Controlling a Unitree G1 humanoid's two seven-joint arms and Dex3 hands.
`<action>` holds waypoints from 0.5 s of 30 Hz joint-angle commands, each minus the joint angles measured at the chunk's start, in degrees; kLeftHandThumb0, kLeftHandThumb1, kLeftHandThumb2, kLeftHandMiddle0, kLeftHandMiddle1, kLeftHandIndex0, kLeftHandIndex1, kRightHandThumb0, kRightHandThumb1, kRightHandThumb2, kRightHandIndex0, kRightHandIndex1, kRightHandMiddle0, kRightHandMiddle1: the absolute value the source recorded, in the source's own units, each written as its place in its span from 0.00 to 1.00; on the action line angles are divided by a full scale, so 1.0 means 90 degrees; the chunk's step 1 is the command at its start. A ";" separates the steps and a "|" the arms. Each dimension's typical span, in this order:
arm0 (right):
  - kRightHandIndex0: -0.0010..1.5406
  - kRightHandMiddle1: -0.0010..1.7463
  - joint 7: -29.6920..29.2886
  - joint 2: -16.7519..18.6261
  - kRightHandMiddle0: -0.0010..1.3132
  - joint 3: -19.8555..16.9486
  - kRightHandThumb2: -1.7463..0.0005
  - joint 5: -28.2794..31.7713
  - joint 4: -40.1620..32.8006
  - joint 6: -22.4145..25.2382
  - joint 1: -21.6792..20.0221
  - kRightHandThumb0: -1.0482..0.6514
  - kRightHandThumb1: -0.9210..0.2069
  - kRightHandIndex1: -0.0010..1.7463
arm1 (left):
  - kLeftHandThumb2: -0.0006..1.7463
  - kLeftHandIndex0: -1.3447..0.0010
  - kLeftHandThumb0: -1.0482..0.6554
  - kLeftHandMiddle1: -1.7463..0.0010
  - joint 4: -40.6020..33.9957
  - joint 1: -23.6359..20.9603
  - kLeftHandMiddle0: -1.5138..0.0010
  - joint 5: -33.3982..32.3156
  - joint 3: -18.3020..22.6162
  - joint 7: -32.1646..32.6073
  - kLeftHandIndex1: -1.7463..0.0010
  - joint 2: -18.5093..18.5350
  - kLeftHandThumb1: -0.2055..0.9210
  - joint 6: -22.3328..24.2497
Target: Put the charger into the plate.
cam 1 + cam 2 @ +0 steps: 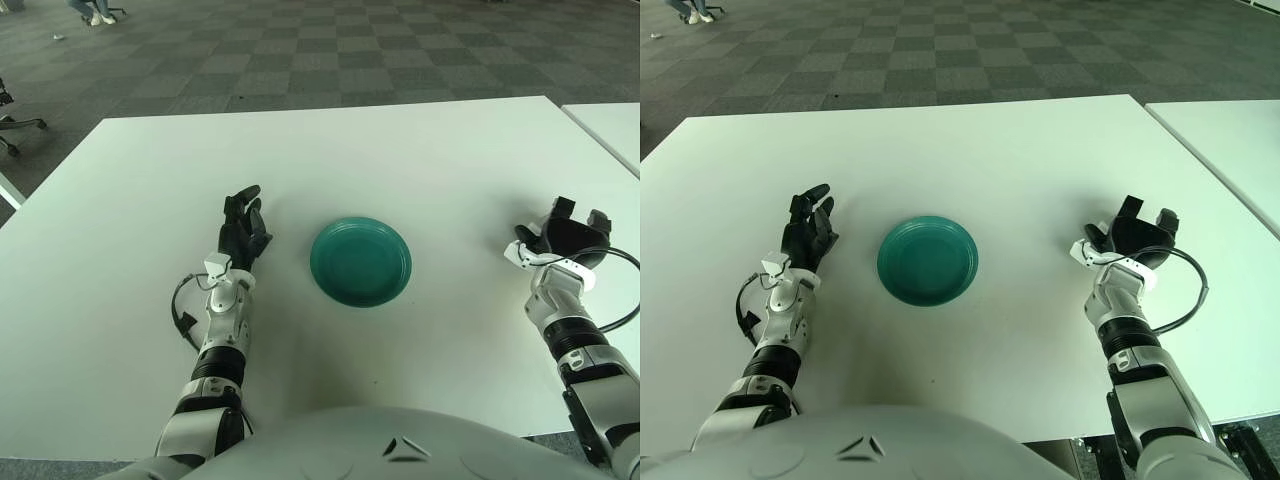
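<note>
Nearest us, our right hand (560, 240) sits low at the right side of the white table (400, 150) with its fingers curled over where the charger seems to be; only a small white piece shows at the wrist side, so we cannot tell whether the charger is gripped. Our left hand (243, 228) shows just left of the teal plate (360, 261), fingers loose and holding nothing. We judge this the pick-up step: next, confirm the grip, then carry left to the plate.
</note>
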 commanded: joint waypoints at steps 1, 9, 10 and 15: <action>0.21 0.38 0.0379 0.0594 0.00 0.0355 0.54 0.0328 0.0857 -0.0355 0.0458 0.00 0.00 0.02 | 0.51 0.98 0.16 0.78 0.0503 0.0486 0.86 -0.0067 0.0085 -0.0030 0.38 0.0016 1.00 0.0234; 0.28 0.48 -0.0155 0.1053 0.00 0.0257 0.57 0.0700 0.2175 -0.1160 0.0432 0.05 0.00 0.04 | 0.51 0.98 0.16 0.79 0.0474 0.0462 0.86 -0.0053 0.0073 0.0000 0.38 0.0001 1.00 0.0257; 0.28 0.49 -0.0276 0.1144 0.00 0.0231 0.58 0.0751 0.2319 -0.1265 0.0494 0.05 0.00 0.05 | 0.51 0.98 0.16 0.79 0.0463 0.0460 0.86 -0.0048 0.0068 0.0009 0.38 -0.0005 1.00 0.0263; 0.24 0.79 -0.0723 0.1659 0.09 -0.0047 0.63 0.1195 0.3142 -0.2110 0.1182 0.10 0.00 0.69 | 0.51 0.98 0.16 0.79 0.0441 0.0429 0.86 -0.0039 0.0062 0.0033 0.38 -0.0012 1.00 0.0297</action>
